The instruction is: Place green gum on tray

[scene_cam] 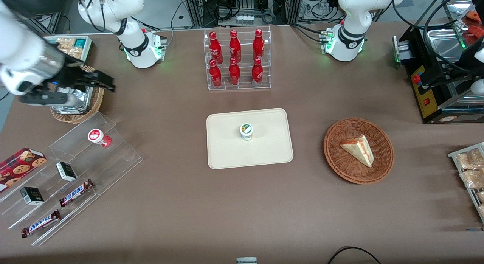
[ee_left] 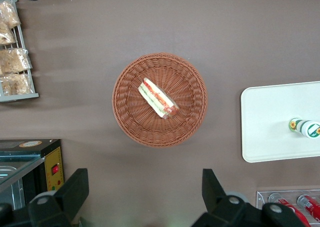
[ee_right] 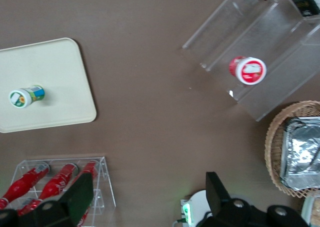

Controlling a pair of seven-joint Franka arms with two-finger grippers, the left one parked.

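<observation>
The green gum (scene_cam: 246,132) stands upright near the middle of the cream tray (scene_cam: 227,154). It also shows in the right wrist view (ee_right: 25,97) on the tray (ee_right: 55,82) and in the left wrist view (ee_left: 305,128) on the tray (ee_left: 265,122). My gripper (scene_cam: 107,82) is open and empty, raised high above the table at the working arm's end, over the wicker basket with foil (scene_cam: 77,105), far from the tray.
A red-lidded gum bottle (scene_cam: 99,137) stands on the clear stepped shelf (scene_cam: 75,173) with snack bars and small boxes. A clear rack of red bottles (scene_cam: 236,59) stands farther from the camera than the tray. A round wicker basket (scene_cam: 359,150) holds a sandwich.
</observation>
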